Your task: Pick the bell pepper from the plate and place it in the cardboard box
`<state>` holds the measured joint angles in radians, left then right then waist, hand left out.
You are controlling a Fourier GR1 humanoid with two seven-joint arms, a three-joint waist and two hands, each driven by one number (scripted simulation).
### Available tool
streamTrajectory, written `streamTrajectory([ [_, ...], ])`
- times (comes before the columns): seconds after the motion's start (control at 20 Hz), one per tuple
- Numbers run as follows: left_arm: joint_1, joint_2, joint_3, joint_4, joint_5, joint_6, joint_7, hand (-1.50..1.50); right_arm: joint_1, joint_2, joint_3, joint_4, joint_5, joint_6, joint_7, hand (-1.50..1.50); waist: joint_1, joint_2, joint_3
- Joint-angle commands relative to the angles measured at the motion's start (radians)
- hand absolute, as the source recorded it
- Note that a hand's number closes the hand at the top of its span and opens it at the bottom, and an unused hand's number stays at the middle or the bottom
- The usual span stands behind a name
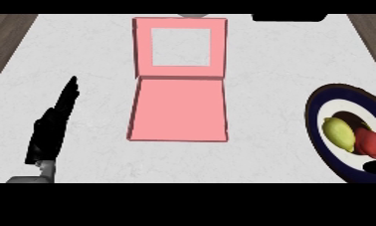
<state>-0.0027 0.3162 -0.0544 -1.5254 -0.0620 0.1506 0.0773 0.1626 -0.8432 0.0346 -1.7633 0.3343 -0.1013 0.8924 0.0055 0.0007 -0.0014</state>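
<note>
2 hands (50,125) showing, the right one just a fingertip at right edge; lower left: left hand, fingers lying straight, holding nothing. Bell pepper (366,142), red, is sitting on the plate (317,115) at right edge, touching a lemon (338,134). Pink cardboard box (178,109) is lying open mid-frame.

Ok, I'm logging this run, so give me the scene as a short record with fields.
box: pink cardboard box, lid open, mid-counter
plate: dark-rimmed white round plate at the right edge
on plate: yellow lemon-like fruit beside red bell pepper
left hand: black left hand, fingers straight, resting at the left, holding nothing
right hand: just a black fingertip in view at the right edge, over the plate
</note>
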Motion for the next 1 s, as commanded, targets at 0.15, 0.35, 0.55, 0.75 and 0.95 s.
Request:
streamTrajectory([
  [0.15, 0.002, -0.074, -0.042, -0.016, -0.099, 0.055, 0.016, 0.0, -0.053, 0.094, -0.008, 0.119, 0.096, 0.055, 0.004, -1.5, -0.005, 0.0, 0.002],
  [0.35, 0.03, -0.058, 0.013, -0.06, -0.064, -0.005, 0.036, 0.0, -0.047, 0.177, -0.022, 0.1, 0.161, 0.084, 0.012, -1.5, -0.005, -0.001, 0.001],
  [0.55, 0.038, -0.047, 0.036, -0.092, -0.055, -0.036, 0.058, 0.0, -0.055, 0.163, -0.091, 0.134, 0.152, 0.141, -0.029, -1.5, -0.005, -0.002, 0.001],
  [0.75, -0.023, -0.094, 0.031, -0.006, -0.097, -0.012, 0.034, 0.0, 0.024, 0.229, -0.091, 0.05, 0.215, 0.123, -0.034, -1.5, -0.012, -0.002, 0.001],
  [0.95, 0.037, -0.059, 0.069, -0.102, -0.062, -0.089, 0.066, 0.0, -0.065, 0.274, -0.132, 0.163, 0.26, 0.134, -0.078, -1.5, -0.005, -0.002, 0.002],
])
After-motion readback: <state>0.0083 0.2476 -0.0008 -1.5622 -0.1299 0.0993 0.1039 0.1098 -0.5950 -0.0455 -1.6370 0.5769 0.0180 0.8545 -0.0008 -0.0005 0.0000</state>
